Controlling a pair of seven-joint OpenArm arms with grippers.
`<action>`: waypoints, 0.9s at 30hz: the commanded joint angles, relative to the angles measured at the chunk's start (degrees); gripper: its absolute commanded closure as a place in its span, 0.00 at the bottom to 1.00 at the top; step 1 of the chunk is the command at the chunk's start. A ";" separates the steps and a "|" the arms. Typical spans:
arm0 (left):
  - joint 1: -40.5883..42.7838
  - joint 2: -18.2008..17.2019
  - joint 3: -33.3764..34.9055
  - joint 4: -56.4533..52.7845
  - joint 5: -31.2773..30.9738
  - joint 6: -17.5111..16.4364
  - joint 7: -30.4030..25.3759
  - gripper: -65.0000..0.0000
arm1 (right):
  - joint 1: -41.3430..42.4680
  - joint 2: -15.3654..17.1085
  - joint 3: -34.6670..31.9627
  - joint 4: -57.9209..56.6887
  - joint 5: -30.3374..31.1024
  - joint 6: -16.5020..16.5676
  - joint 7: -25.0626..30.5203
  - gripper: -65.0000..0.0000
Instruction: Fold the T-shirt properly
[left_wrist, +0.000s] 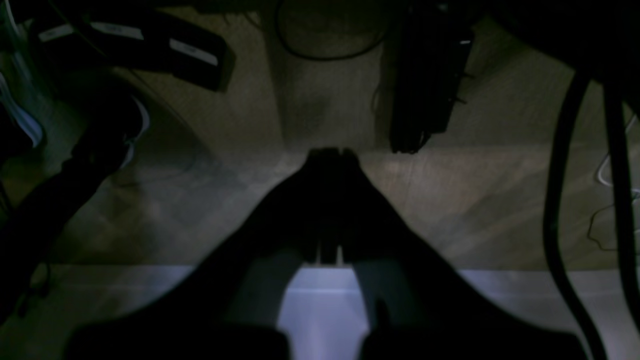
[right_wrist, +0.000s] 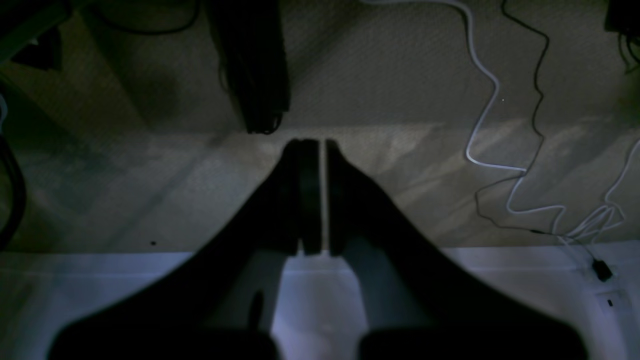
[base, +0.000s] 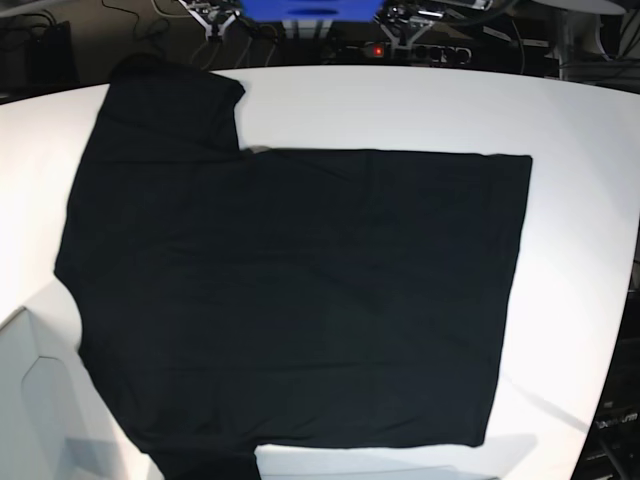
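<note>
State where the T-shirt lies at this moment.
In the base view, the black T-shirt lies spread flat across the white table, one sleeve toward the far left corner.

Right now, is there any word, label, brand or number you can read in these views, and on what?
None can be read.
T-shirt: plain black side up on the white table, no print or tag showing.
Black box on the floor, left wrist view: pale labels, too blurred to read.
</note>
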 joint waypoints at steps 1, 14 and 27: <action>0.25 -0.10 -0.06 -0.03 -0.01 -0.30 -0.14 1.00 | -0.34 -0.08 -0.03 0.01 0.34 0.73 -0.15 1.00; 7.02 -0.72 0.03 10.25 -0.01 -0.30 0.38 1.00 | -2.36 -0.17 -0.03 0.18 0.34 0.73 -0.15 1.00; 25.83 -5.47 0.12 36.98 -0.01 -0.39 0.47 1.00 | -19.42 -0.08 -0.21 22.95 0.16 0.73 -0.15 1.00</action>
